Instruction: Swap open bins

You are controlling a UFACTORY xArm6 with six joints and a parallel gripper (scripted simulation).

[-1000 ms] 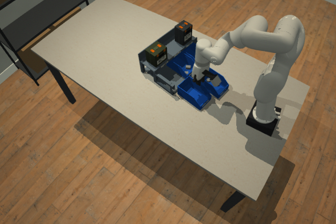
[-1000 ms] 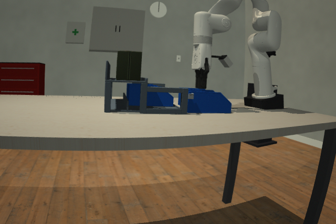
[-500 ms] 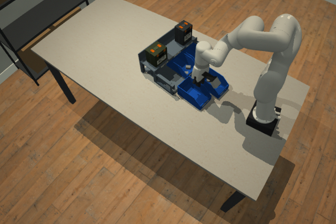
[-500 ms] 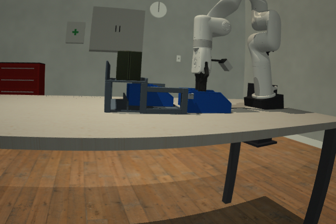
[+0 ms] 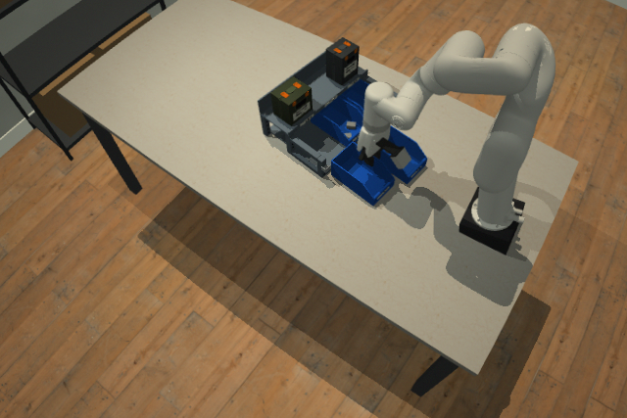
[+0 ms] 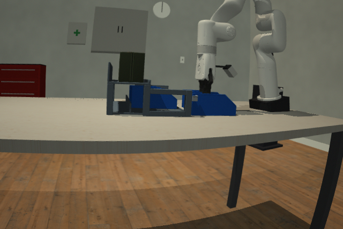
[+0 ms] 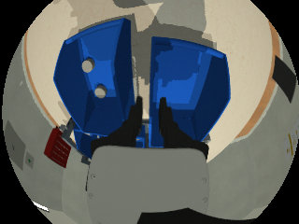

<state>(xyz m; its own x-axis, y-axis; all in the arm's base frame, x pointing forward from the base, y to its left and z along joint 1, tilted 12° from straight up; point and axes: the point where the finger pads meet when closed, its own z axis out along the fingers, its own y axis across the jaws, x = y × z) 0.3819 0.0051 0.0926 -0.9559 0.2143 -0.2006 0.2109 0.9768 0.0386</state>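
The empty bin (image 5: 352, 185) (image 6: 214, 105) (image 7: 177, 70), blue, stands upright on the table in front of the shelf's near end. The bin with parts (image 5: 415, 155) (image 7: 112, 61) stands beside it across a narrow gap; two round parts (image 7: 88, 65) (image 7: 100, 91) show in it. My gripper (image 5: 368, 161) (image 6: 204, 92) (image 7: 150, 104) points down, partly open, nothing gripped. Its fingertips are at about rim height, one on each side of the line of the empty bin's side wall facing the other bin. The vacant place (image 5: 308, 144) is at the shelf's near end.
The grey shelf (image 5: 326, 88) (image 6: 171, 91) holds blue bins (image 5: 327, 116) (image 5: 361, 88), one with light parts. Two dark boxes (image 5: 292, 102) (image 5: 342, 62) stand on its upper board. The shelf's side frame rises close behind the empty bin; whether they touch is unclear.
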